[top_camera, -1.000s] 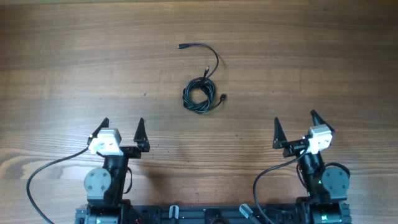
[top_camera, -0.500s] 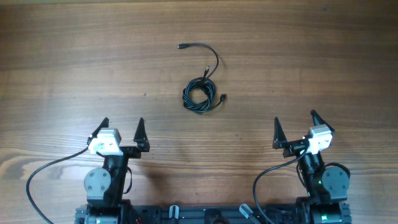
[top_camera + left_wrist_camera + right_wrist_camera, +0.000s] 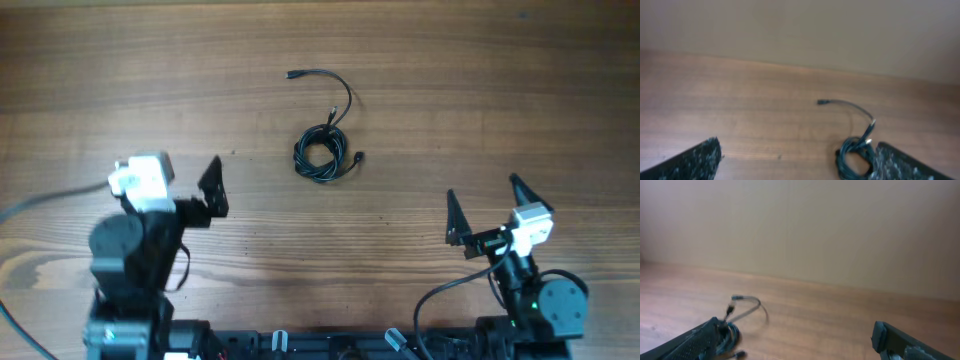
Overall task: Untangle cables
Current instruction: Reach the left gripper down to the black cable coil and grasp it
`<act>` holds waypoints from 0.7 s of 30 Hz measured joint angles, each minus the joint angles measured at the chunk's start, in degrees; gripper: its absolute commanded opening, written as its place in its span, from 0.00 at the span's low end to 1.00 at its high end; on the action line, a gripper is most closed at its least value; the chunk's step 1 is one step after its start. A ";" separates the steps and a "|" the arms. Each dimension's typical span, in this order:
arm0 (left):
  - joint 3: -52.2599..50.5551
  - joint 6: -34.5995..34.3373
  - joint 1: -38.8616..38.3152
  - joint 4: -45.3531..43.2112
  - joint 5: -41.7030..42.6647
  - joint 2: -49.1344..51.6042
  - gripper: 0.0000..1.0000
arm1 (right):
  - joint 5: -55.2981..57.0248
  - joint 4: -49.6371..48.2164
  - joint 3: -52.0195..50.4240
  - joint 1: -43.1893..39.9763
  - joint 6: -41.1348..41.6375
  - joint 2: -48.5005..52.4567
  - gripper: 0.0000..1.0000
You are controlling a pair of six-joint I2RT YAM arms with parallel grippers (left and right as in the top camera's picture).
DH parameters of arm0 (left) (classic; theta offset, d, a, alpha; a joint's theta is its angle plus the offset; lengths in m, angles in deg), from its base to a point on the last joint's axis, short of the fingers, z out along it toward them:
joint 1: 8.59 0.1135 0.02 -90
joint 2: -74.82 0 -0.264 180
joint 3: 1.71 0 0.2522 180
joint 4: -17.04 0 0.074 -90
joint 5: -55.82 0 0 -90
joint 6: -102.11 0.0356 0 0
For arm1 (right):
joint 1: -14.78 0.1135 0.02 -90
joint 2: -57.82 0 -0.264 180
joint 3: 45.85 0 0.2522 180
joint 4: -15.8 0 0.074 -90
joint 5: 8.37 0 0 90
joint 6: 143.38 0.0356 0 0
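The cables (image 3: 322, 150) lie as a small black coil on the wooden table, with one thin end curving up to a plug at the far side (image 3: 293, 74). They also show in the left wrist view (image 3: 855, 155) and in the right wrist view (image 3: 732, 325). My left gripper (image 3: 170, 185) is open and empty, left of the coil and apart from it. My right gripper (image 3: 488, 208) is open and empty, near the front right, well away from the coil.
The wooden table (image 3: 500, 100) spreads all around the coil. The arm bases and their thick black wires (image 3: 440, 290) sit along the front edge. A plain beige wall (image 3: 800, 225) stands behind the table.
My left arm has risen and moved up and left toward the table's middle height. My right arm has risen and shifted slightly right. The cables have not moved.
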 measured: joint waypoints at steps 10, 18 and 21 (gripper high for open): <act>31.36 0.39 -0.24 19.50 7.89 30.49 1.00 | -2.36 10.93 23.96 0.00 0.42 23.65 1.00; 51.80 3.30 -7.85 29.73 9.01 50.29 1.00 | -9.92 31.87 50.97 0.00 -1.99 49.92 1.00; 52.00 4.13 -10.38 29.70 9.18 54.25 1.00 | -11.98 38.47 58.60 0.00 -2.47 57.44 1.00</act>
